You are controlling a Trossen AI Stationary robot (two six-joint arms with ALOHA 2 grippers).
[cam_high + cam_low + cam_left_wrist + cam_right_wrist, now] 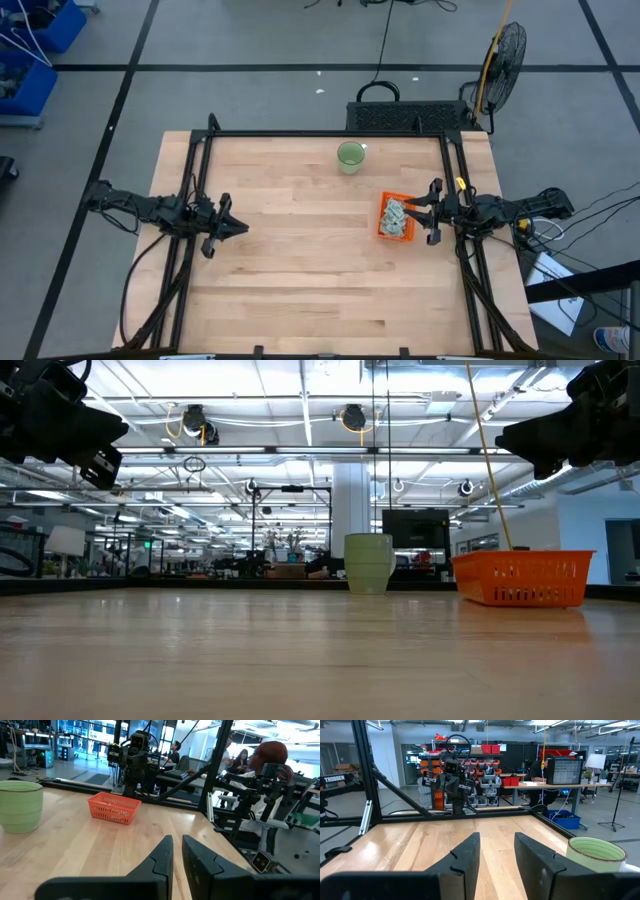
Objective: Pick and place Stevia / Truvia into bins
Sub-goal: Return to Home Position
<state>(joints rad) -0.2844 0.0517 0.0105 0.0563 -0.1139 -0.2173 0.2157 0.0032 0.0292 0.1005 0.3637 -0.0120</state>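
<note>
The orange bin (396, 217) stands on the table's right half with several pale green and white Stevia / Truvia sachets (395, 213) lying inside it. The low view shows the bin (522, 578) from the side, resting flat on its base. My right gripper (417, 212) hovers level just right of the bin, above the table, open and empty (497, 840). My left gripper (240, 227) hovers level over the table's left half, far from the bin (114, 807). Its fingers stand a narrow gap apart with nothing between them (177, 842).
A round green cup (350, 156) stands at the far middle of the table, also in the low view (368, 563). A black frame (330, 133) borders the table's far, left and right edges. People sit at desks in the room beyond.
</note>
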